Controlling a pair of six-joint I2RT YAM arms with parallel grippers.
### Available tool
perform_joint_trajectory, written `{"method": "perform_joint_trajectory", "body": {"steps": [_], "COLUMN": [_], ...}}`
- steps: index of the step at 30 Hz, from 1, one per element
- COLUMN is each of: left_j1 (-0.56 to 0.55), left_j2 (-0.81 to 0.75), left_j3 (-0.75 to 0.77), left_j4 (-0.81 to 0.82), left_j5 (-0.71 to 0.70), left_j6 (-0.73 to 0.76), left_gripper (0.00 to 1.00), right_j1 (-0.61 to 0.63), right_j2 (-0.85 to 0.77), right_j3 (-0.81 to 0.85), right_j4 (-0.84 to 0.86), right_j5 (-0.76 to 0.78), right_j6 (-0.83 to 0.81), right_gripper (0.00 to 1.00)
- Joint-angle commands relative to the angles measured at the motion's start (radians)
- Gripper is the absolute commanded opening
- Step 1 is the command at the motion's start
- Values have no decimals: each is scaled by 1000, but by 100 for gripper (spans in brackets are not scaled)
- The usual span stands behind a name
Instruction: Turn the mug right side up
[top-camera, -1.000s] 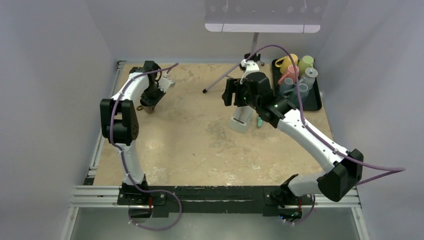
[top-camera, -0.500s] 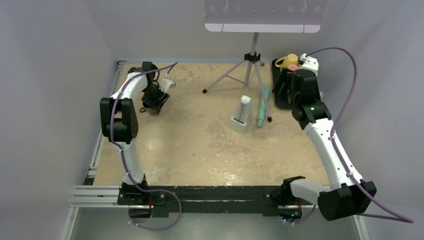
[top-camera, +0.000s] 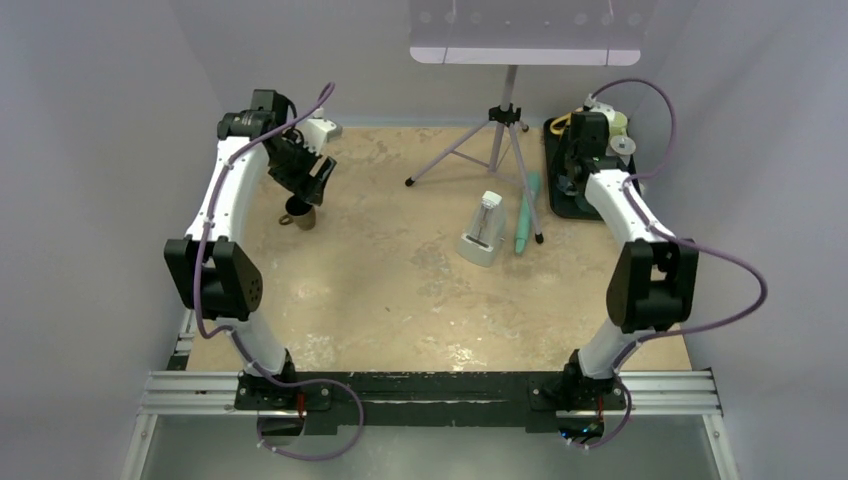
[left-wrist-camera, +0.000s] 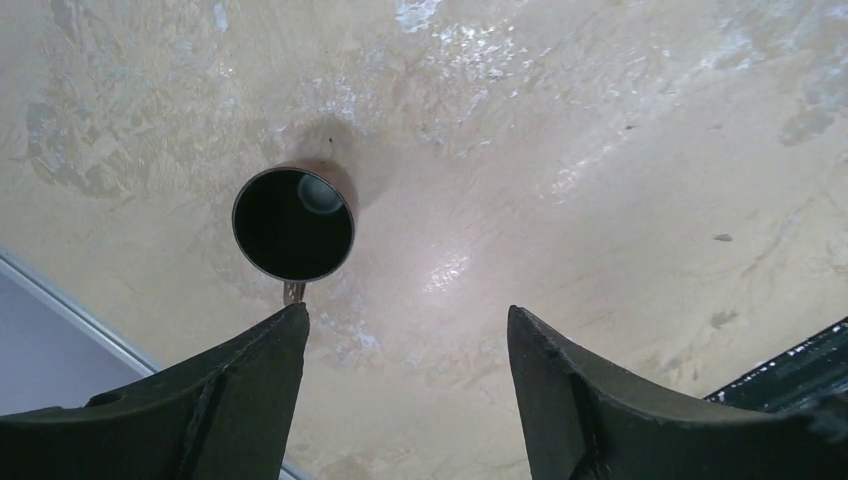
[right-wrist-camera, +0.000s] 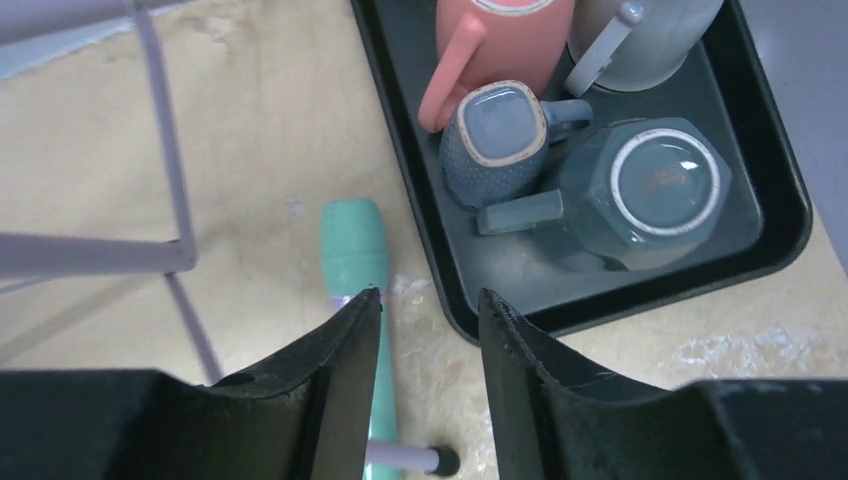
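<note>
Mug (left-wrist-camera: 293, 222) upright on table (left-wrist-camera: 600, 150), below left fingers (left-wrist-camera: 250, 390), spread apart. Right fingers (right-wrist-camera: 340, 380) parted over tray (right-wrist-camera: 425, 215) edge; pen (right-wrist-camera: 355, 250), tripod (top-camera: 505, 112) adjacent.

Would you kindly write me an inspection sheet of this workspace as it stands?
Surface: tan tabletop, worn and blotchy.
Job's things: dark mug upright, mouth up, near the left edge.
Clutter: tripod, white device, teal pen mid-table; black tray with mugs, two bottom-up, far right.
Grippers: left gripper open, empty, hovering near the dark mug; right gripper open, empty, over the tray's edge.
Cables: purple cable along each arm.
Surroundings: grey walls, light panel overhead.
</note>
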Motion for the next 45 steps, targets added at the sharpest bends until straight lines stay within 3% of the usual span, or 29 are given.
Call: {"method": "perform_joint_trajectory", "body": {"steps": [1,7,14,23,35,42,45], "left_j1": [6,6,6,6,6,6,7], "left_j2": [-91,-110,-77,-75,-79,-68,-73], "left_j3": [-16,-53,-52,-64,-64,-63,-69], "left_j4": [-45,-37,-43,-43,-41,-43,-42], "left_j5": [86,66,59,61,67,75,86], "left_j6": [-31,-23,-27,-11,-6,-1,-4], "left_gripper": [77,77,76,76,76,76,76], "right_j1": [-9,-9,-16,-71,-80,-82,-102], "right_j2": [110,295,412,456,225,72,2], "right_j3": [119,248,344,336,64,-24,-95], "right_j4": [-4,-69,-96,-93,1,23,39], "right_j5": [74,139,133,217,228,126,123], "right_j6": [-31,-122,-165,-221,-240,-183,-78], "right_gripper": [42,33,32,35,35,37,46]}}
